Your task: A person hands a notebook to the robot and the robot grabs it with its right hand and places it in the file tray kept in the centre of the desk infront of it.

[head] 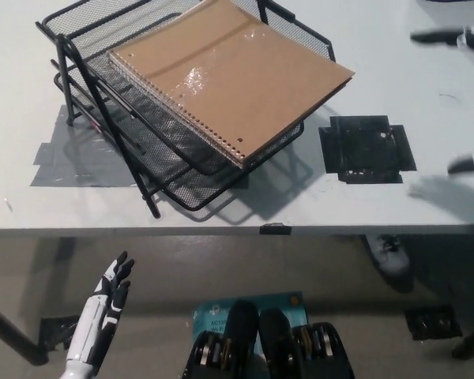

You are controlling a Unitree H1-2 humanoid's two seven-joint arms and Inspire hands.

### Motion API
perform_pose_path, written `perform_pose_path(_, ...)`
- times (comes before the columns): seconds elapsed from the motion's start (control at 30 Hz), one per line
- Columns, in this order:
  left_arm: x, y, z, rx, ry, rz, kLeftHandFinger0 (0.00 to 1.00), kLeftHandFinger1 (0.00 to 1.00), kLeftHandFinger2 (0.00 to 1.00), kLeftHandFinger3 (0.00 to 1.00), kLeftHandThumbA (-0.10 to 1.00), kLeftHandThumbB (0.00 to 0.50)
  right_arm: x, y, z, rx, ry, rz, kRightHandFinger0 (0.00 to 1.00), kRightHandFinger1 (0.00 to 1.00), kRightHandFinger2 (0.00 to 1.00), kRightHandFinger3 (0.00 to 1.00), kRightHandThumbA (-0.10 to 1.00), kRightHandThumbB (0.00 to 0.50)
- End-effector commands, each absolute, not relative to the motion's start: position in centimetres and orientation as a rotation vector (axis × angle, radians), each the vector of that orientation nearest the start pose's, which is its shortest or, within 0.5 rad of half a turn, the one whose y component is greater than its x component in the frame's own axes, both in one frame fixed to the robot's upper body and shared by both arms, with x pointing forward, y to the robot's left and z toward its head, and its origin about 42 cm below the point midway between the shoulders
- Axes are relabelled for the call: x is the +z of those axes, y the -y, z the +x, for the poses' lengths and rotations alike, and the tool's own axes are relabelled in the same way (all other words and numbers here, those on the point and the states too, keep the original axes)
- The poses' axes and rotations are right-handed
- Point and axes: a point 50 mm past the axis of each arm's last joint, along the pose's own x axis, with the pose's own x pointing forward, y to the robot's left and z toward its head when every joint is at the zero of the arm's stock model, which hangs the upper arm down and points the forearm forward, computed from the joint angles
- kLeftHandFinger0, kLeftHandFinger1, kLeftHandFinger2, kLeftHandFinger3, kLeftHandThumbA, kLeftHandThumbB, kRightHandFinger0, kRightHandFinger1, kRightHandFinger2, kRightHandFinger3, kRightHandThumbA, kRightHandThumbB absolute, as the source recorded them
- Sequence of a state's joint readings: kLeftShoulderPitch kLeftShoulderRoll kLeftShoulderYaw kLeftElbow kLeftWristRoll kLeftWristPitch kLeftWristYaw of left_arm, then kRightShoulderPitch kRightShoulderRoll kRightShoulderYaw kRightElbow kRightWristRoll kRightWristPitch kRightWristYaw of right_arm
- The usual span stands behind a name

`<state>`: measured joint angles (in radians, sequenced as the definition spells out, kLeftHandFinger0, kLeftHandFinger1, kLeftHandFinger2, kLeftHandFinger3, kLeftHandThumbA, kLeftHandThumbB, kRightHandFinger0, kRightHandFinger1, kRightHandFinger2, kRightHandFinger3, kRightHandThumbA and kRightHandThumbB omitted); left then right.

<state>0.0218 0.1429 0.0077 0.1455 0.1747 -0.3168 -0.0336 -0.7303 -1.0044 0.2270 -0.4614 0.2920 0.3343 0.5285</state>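
Note:
A brown spiral notebook [233, 75] lies tilted on the top tier of the black mesh file tray [87, 47], its right corner jutting past the tray's rim. Nothing is touching it. My black right hand [452, 36] is far off at the picture's right edge, well apart from the notebook. Only two spread fingertips show, one high and one lower down, and they hold nothing. My white left hand [104, 309] rests below the table's front edge at the lower left, fingers apart and empty.
A black tape square [367, 148] marks the white table right of the tray, and a grey tape patch [67, 158] lies at its left. The table's front edge [340, 230] runs across mid-picture. A blue sheet [221, 314] lies on the floor below.

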Motion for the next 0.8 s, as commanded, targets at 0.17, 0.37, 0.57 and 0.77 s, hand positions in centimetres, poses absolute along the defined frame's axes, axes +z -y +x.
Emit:
perform_pose_path(0.17,9.2,-25.5,26.3,-0.142,0.24,0.308,1.0,1.0,1.0,1.0,1.0,0.461,32.9,23.4,19.5,0.308,0.754,-0.388,1.0,1.0,1.0,1.0,1.0,0.432)
perform_pose_path(0.37,9.3,-25.6,26.0,-0.143,0.255,0.303,1.0,1.0,1.0,1.0,1.0,0.462,25.7,20.9,19.9,0.295,0.523,-0.165,1.0,1.0,1.0,1.0,1.0,0.389)
perform_pose_path(0.57,9.1,-25.7,25.9,-0.142,0.265,0.313,1.0,1.0,1.0,1.0,1.0,0.453,17.3,19.0,22.0,0.305,0.252,-0.067,1.0,1.0,1.0,1.0,1.0,0.316)
perform_pose_path(0.77,8.8,-25.5,25.8,-0.136,0.263,0.304,1.0,1.0,1.0,1.0,1.0,0.462,12.4,18.9,23.1,0.315,0.126,-0.093,1.0,1.0,1.0,1.0,1.0,0.349)
